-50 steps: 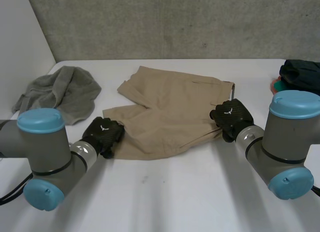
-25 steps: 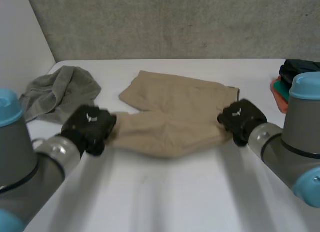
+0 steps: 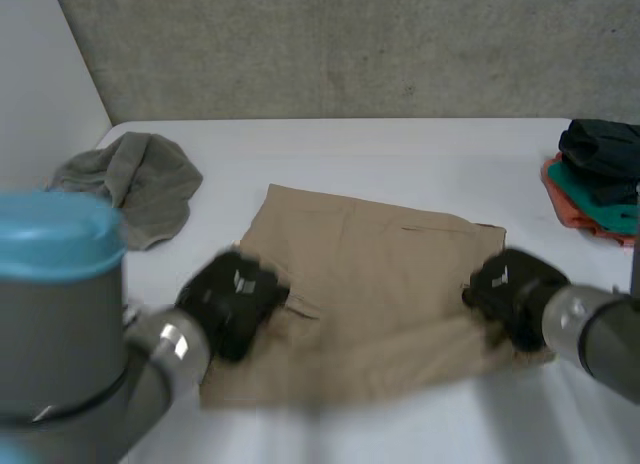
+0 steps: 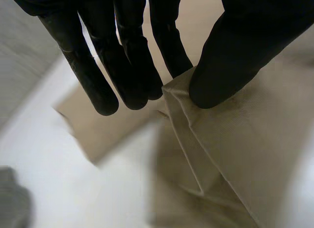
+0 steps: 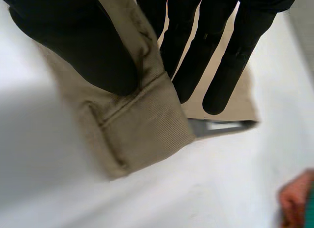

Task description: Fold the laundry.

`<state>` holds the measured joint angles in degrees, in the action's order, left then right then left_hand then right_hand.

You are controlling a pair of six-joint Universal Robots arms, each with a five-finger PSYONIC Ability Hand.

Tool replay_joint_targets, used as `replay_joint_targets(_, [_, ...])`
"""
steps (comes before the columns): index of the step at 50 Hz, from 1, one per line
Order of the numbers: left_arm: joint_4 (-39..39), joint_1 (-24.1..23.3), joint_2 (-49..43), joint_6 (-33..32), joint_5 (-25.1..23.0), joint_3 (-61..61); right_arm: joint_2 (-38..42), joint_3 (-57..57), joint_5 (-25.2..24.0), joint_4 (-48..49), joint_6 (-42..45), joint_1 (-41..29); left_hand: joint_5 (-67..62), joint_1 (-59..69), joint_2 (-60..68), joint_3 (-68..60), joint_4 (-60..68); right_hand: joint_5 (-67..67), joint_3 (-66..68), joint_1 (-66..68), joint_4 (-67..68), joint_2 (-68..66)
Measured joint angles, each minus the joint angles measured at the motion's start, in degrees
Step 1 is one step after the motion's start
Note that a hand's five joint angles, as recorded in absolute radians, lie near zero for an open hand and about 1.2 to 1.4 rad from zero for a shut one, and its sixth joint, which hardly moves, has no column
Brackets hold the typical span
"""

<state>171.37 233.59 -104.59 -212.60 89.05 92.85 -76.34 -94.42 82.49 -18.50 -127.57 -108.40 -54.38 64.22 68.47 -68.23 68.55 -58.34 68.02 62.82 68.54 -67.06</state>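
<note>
Left hand [image 3: 232,302] and right hand [image 3: 512,294] each pinch a corner of the shorts [image 3: 390,274] — shallow grips, so the cloth could slip out.

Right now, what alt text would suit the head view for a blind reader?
The left robot hand and right robot hand pinch opposite sides of tan shorts on a white table. A grey cloth lies at the left, a pile of clothes at the far right.

Lab-like test space, plain white table [image 3: 400,149], bare concrete wall [image 3: 350,44] behind
</note>
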Motion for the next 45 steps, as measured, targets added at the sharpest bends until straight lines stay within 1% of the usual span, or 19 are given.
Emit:
replay_joint_targets(1, [0.9,0.1,-0.9,-0.2,0.2,-1.0,0.5,0.4,0.0,0.8,-0.4,0.1,0.0,0.0,0.0,0.0,0.0,0.0,0.0,0.0,0.0,0.0])
replay_joint_targets(5, [9.6,1.0,-12.2,-3.5,2.2,-13.6,6.3,5.9,0.9,8.7,-5.2,0.5,0.0,0.0,0.0,0.0,0.0,0.0,0.0,0.0,0.0,0.0])
replay_joint_targets(11, [16.6,2.3,-26.6,-8.7,3.7,-31.3,14.2,13.9,2.5,16.9,-7.8,0.1,0.0,0.0,0.0,0.0,0.2,-0.2,0.0,0.0,0.0,0.0])
replay_joint_targets(13, [17.6,2.7,-29.1,-9.7,3.8,-34.3,14.8,14.5,2.5,17.4,-7.9,0.1,0.0,0.0,0.0,0.0,0.2,-0.2,0.0,0.0,0.0,0.0])
replay_joint_targets(14, [19.0,3.3,-32.7,-11.1,3.9,-38.5,18.3,17.7,3.0,20.6,-8.0,0.0,0.0,0.0,0.0,0.0,0.2,-0.2,0.0,0.0,0.0,0.0])
replay_joint_targets(18, [21.5,4.5,-40.3,-13.7,3.9,-47.4,24.3,22.8,3.8,26.0,-7.8,-0.1,0.0,0.0,0.0,0.0,0.2,-0.2,0.0,0.0,0.0,0.0])
replay_joint_targets(24, [24.3,5.7,-50.6,-15.3,3.9,-60.5,33.6,30.0,5.1,36.1,-7.2,-0.2,0.0,0.0,0.0,0.0,0.2,-0.2,0.0,0.0,0.0,0.0])
replay_joint_targets(25, [24.3,5.7,-50.6,-15.3,3.9,-60.5,33.6,30.0,5.1,36.1,-7.2,-0.2,0.0,0.0,0.0,0.0,0.2,-0.2,0.0,0.0,0.0,0.0])
replay_joint_targets(26, [24.9,6.1,-53.0,-15.3,3.8,-63.7,36.2,31.8,5.3,38.9,-7.0,-0.2,0.0,0.0,0.0,0.0,0.2,4.7,-4.7,-2.4,-5.0,4.4])
replay_joint_targets(27, [25.1,6.1,-53.7,-15.2,3.8,-64.6,37.1,32.4,5.4,39.8,-7.0,-0.2,0.0,0.0,0.0,0.0,0.2,14.6,-15.7,-12.0,-14.9,15.5])
replay_joint_targets(28, [25.3,6.2,-54.3,-15.1,3.7,-65.5,38.0,33.0,5.4,40.6,-7.0,-0.2,0.2,-0.5,-0.6,0.6,0.1,21.6,-22.5,-18.6,-22.9,22.5])
replay_joint_targets(29, [25.6,6.2,-55.2,-14.9,3.6,-66.4,39.4,33.9,5.5,41.7,-6.9,-0.3,10.7,-12.6,-12.2,12.1,-10.7,35.1,-34.4,-31.8,-34.9,35.9])
replay_joint_targets(30, [25.6,6.2,-55.2,-14.9,3.6,-66.4,39.4,33.9,5.5,41.7,-6.9,-0.3,10.7,-12.6,-12.2,12.1,-10.7,35.1,-34.4,-31.8,-34.9,35.9])
replay_joint_targets(31, [25.8,6.0,-55.8,-14.6,3.4,-66.7,40.5,34.6,5.7,42.4,-7.0,-0.3,25.0,-29.1,-25.3,25.0,-25.1,47.5,-47.2,-43.2,-47.1,47.4])
replay_joint_targets(32, [26.0,5.7,-56.0,-14.4,3.3,-66.3,40.9,34.9,5.8,42.7,-7.1,-0.4,40.1,-45.6,-41.8,41.4,-40.8,53.5,-52.6,-48.1,-53.3,52.4])
replay_joint_targets(34, [26.2,5.1,-55.7,-14.1,3.2,-65.1,40.6,34.8,5.9,42.5,-7.4,-0.5,49.3,-52.8,-52.9,52.4,-52.8,55.9,-55.6,-50.2,-56.1,55.0])
replay_joint_targets(36, [26.5,4.2,-54.9,-13.9,3.2,-63.2,38.8,33.7,6.0,41.2,-8.0,-0.6,51.8,-53.4,-56.4,56.0,-56.7,56.1,-56.2,-50.2,-57.0,55.3])
replay_joint_targets(43, [26.6,2.8,-46.6,-12.2,3.6,-51.7,27.8,26.4,5.4,31.2,-13.4,1.2,51.8,-53.4,-57.0,56.3,-57.0,56.1,-56.3,-50.2,-57.1,55.3])
replay_joint_targets(45, [26.6,2.7,-41.1,-9.9,3.6,-44.7,22.6,22.7,4.3,25.4,-17.2,2.5,51.8,-53.4,-57.0,56.3,-57.0,56.1,-56.3,-50.2,-57.1,55.3])
